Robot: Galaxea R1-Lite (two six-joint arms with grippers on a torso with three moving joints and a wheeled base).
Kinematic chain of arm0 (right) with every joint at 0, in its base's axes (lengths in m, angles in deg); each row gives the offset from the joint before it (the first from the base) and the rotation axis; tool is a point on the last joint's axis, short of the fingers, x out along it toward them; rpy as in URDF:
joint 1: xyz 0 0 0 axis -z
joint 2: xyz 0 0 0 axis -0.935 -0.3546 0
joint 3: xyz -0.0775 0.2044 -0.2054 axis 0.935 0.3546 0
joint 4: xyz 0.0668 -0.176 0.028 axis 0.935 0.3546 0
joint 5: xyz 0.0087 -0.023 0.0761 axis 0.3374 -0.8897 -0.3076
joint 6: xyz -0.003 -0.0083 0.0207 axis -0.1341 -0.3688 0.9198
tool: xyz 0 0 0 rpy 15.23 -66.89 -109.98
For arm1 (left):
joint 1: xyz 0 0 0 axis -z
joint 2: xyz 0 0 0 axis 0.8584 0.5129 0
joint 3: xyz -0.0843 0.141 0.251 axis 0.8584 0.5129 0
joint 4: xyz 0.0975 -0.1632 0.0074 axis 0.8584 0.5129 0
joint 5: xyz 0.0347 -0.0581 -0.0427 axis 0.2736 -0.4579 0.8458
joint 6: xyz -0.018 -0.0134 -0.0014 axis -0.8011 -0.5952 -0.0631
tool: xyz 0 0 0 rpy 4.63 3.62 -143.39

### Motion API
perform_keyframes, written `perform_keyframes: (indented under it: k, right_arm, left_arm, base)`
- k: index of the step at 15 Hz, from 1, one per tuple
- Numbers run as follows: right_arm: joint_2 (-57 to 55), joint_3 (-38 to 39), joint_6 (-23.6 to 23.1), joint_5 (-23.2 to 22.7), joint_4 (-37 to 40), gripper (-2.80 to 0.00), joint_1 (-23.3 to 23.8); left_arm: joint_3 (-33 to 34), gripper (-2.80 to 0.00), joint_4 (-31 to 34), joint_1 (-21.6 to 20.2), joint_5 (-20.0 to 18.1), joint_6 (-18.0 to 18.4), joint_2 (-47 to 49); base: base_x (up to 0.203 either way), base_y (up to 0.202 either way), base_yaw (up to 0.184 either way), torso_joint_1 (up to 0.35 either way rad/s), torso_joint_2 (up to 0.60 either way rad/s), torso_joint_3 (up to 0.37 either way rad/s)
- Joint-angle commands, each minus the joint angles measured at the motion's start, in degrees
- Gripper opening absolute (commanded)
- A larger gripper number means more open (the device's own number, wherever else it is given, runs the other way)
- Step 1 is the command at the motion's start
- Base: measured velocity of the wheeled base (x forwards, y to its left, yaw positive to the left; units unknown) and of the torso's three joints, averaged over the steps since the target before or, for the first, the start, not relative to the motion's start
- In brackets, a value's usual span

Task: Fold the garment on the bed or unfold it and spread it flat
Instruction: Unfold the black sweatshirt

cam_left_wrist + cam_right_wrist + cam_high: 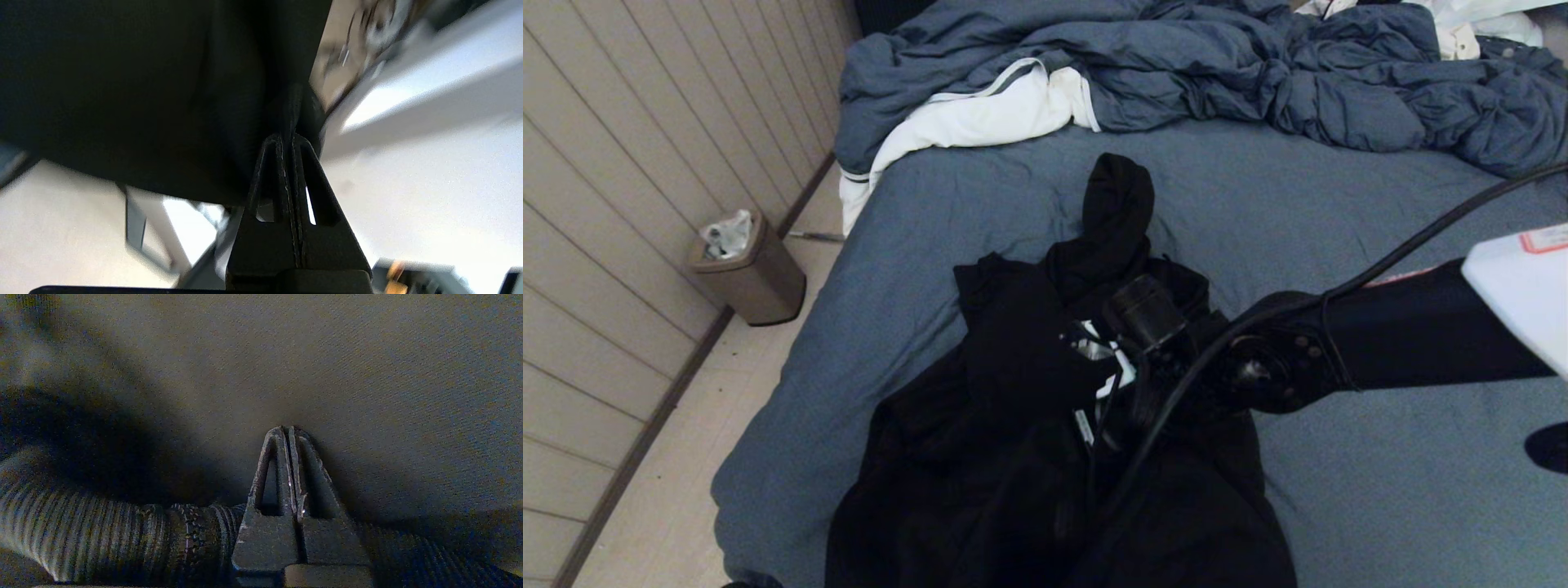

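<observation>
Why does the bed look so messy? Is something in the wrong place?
The black hoodie lies laid out lengthwise on the bed, with some folds. The left gripper is pinching its cloth. Behind it a blue comforter sits in a rumpled heap over a white cloth.

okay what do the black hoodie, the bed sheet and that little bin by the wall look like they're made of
Hoodie: soft matte knit, likely cotton fleece; it slumps in limp folds, and the right wrist view shows ribbing.
Bed sheet: woven cotton-like cloth, matte blue-grey, finely creased.
Bin: smooth, faintly glossy tan shell, plastic or coated metal; can't tell which.
</observation>
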Motion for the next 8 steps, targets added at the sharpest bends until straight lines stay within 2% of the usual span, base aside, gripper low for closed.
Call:
perform_keyframes:
  k: [1,3,5,8]
  right_arm:
    - [0.69,4.30,0.55,-0.08,-0.88,-2.80,-3.03]
    - [1.20,9.11,1.67,-0.02,-3.56,-2.80,-5.04]
    - [2.56,13.19,2.12,0.06,-6.91,-2.80,-5.82]
    - [3.42,14.70,2.18,0.12,-8.36,-2.80,-5.91]
  left_arm:
    - [-3.75,-2.80,1.01,-0.05,2.55,-0.11,-3.71]
    - [-7.12,-2.80,2.49,-0.05,5.87,-0.07,-4.83]
    - [-8.94,-2.80,2.78,-0.11,6.10,-0.07,-5.47]
    - [-11.00,-2.80,2.76,-1.74,5.87,-0.24,-4.80]
  base:
    - [0.000,0.000,0.000,0.000,0.00,0.000]
    - [0.000,0.000,0.000,0.000,0.00,0.000]
    - [0.000,0.000,0.000,0.000,0.00,0.000]
    - [0.000,0.000,0.000,0.000,0.00,0.000]
